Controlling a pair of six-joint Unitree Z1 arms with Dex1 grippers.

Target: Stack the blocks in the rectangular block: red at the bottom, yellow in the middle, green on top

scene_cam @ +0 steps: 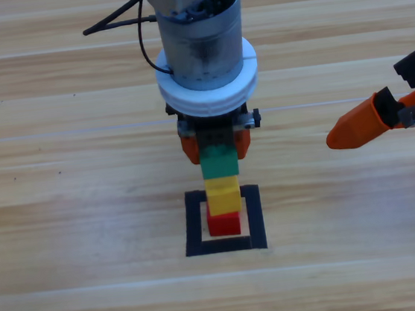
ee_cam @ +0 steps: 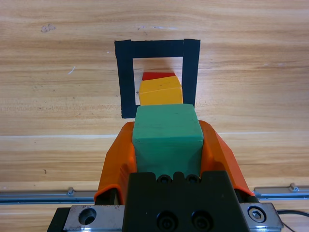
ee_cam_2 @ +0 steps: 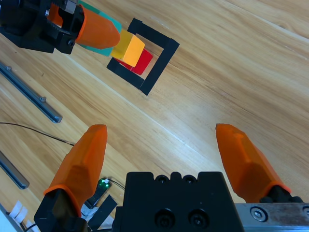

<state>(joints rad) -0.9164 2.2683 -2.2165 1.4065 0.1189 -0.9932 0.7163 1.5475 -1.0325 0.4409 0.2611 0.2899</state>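
Observation:
The red cube (scene_cam: 224,223) sits inside the black tape square (scene_cam: 255,217), and the yellow cube (scene_cam: 224,194) rests on top of it. Directly over the yellow one is the green cube (scene_cam: 219,162), with my left gripper (scene_cam: 216,148) shut on it from above. Whether green touches yellow I cannot tell. In the left wrist view the green cube (ee_cam: 167,133) fills the space between the jaws, with yellow (ee_cam: 161,93), red (ee_cam: 157,76) and the tape square (ee_cam: 125,82) beyond it. My right gripper (scene_cam: 344,136) waits at the right edge, open and holding nothing (ee_cam_2: 161,130).
A black cable (scene_cam: 113,20) trails from the left arm at the back. Metal rails (ee_cam_2: 29,92) lie along the table's edge in the wrist views. Bare wood surrounds the tape square on all sides.

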